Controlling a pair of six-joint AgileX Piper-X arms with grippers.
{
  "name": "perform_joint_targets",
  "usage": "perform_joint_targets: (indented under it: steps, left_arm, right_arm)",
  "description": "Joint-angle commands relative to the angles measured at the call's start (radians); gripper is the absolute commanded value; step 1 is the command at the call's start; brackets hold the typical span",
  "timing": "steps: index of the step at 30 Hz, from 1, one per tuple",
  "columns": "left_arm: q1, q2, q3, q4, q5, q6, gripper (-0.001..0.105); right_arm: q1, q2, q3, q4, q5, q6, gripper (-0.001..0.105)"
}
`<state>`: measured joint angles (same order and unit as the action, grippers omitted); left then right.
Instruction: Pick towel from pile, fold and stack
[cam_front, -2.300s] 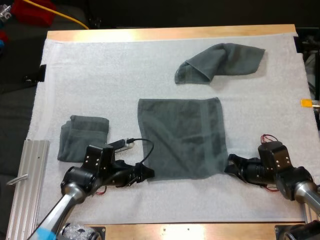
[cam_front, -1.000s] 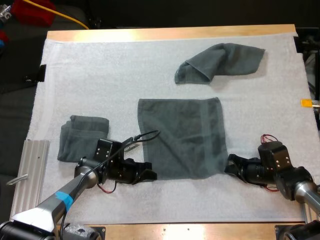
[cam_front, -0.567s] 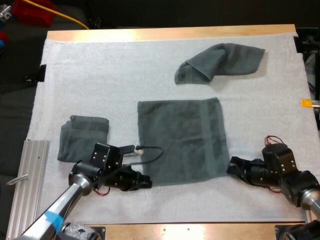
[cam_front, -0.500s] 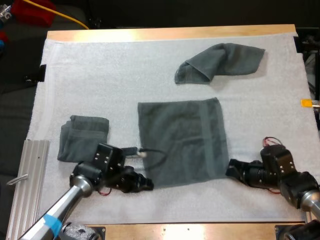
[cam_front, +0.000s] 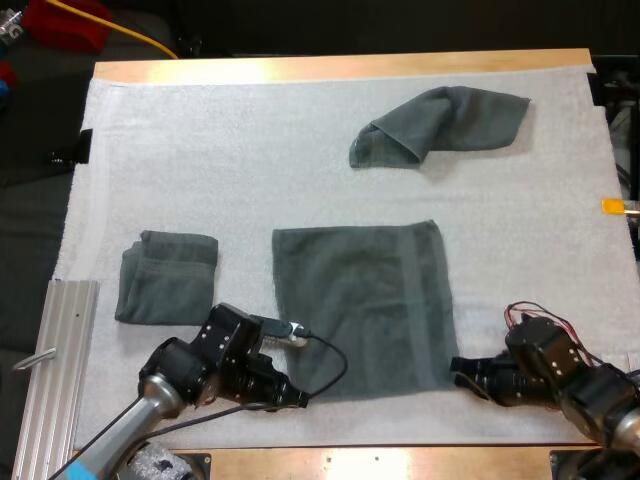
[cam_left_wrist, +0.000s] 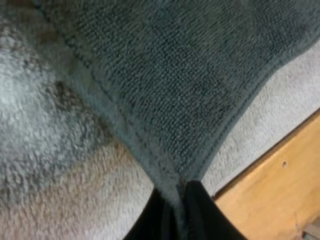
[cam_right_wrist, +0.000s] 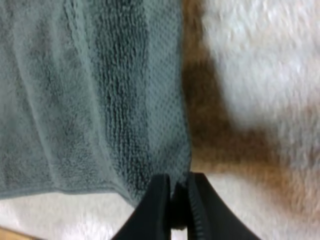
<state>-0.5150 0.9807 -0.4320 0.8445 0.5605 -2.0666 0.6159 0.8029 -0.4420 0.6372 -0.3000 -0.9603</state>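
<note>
The left fingers (cam_front: 298, 398) are closed on the near left corner of the spread towel (cam_front: 360, 300). In the left wrist view the two black tips press together with the hemmed corner squeezed between them. There the wooden desk (cam_left_wrist: 272, 200) edge runs just beside the tips, past a strip of white mat (cam_front: 200, 150). The right fingers (cam_front: 460, 371) are clamped in the same way on the towel's near right corner, and in the right wrist view the cloth's side hem runs straight away from their tips. This dark grey-green towel lies flat on the mat, stretched between the two pairs of fingers and reaching away from them toward the far side. A folded towel (cam_front: 167, 277) rests outboard of the left fingers and a little beyond them, apart from the spread one. A crumpled towel (cam_front: 440, 125) lies well beyond both pairs of fingers, more in line with the right ones, and clear of the spread towel's far edge.
</note>
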Motion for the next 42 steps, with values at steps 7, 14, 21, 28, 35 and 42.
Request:
perform_joint_targets:
  steps: [7,14,21,28,35,42]
  left_arm:
    - [-0.005,-0.014,-0.019,0.003,-0.007,0.001,0.000]
    - [0.077,-0.014,-0.019,-0.056,0.016,-0.011,0.000]
    - [0.269,0.035,-0.019,-0.185,0.177,-0.038,0.000]
    - [0.345,0.170,-0.019,-0.269,0.274,-0.046,0.000]
    - [0.345,0.264,-0.061,-0.324,0.279,-0.046,0.000]
    - [0.345,0.354,-0.165,-0.348,0.268,-0.046,0.000]
  right_arm:
    - [0.007,-0.043,0.001,0.008,0.012,0.079,0.001]
    - [0.004,-0.035,0.001,-0.125,0.012,0.232,0.001]
    - [0.004,0.073,0.001,-0.288,0.008,0.303,0.001]
    - [0.004,0.221,0.001,-0.528,0.006,0.404,0.001]
    - [-0.041,0.330,0.001,-0.701,-0.008,0.483,0.001]
    - [-0.178,0.405,0.000,-0.803,-0.127,0.494,0.001]
